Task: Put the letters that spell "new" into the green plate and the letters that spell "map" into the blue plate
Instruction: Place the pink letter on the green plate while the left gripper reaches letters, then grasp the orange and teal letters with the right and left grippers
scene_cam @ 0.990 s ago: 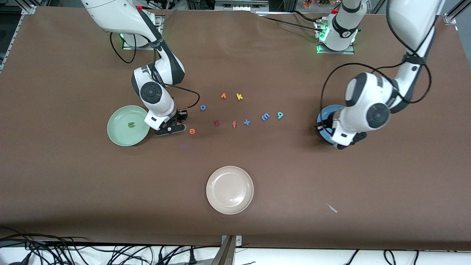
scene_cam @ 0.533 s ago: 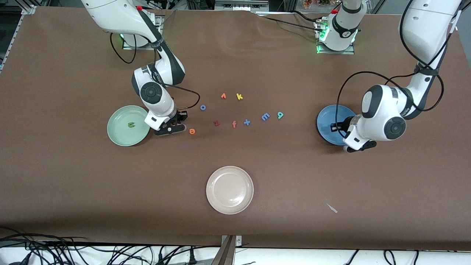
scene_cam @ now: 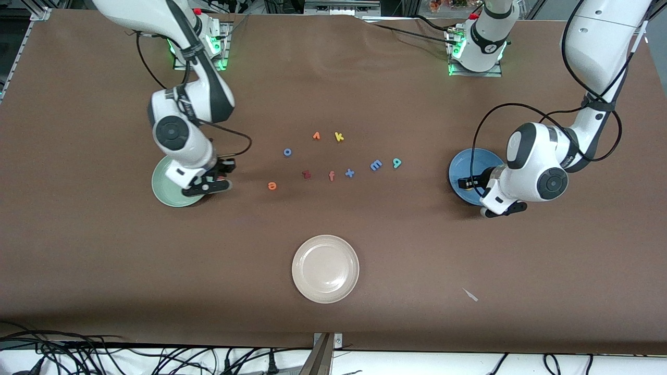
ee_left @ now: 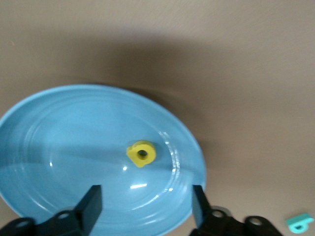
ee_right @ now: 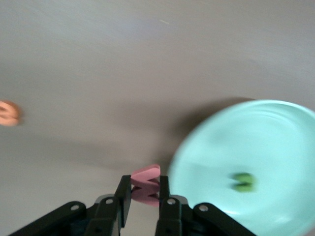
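Observation:
My right gripper (ee_right: 144, 187) is shut on the salmon-pink "w" (ee_right: 147, 175) and hangs over the rim of the green plate (ee_right: 256, 142), the rim toward the left arm's end. The olive "n" (ee_right: 243, 181) lies in that plate. In the front view that gripper (scene_cam: 211, 186) covers part of the green plate (scene_cam: 165, 188). The orange "e" (scene_cam: 271, 185) lies on the table nearby. My left gripper (ee_left: 145, 194) stands open over the blue plate (ee_left: 64, 137), and the yellow "p" (ee_left: 141, 153) lies in the plate. The light-blue "m" (scene_cam: 375, 165) and teal "a" (scene_cam: 396, 163) lie between the plates.
A cream plate (scene_cam: 325, 269) sits nearer the front camera, mid-table. Other letters lie in the middle: blue "o" (scene_cam: 287, 152), yellow "k" (scene_cam: 338, 137), dark red "z" (scene_cam: 306, 174), pink "f" (scene_cam: 331, 176), blue "x" (scene_cam: 349, 173). A small paper scrap (scene_cam: 470, 295) lies toward the left arm's end.
My right gripper lifted from beside the "e" and moved over the green plate's rim with the "w". My left gripper shifted over the blue plate and opened; the "p" now lies there.

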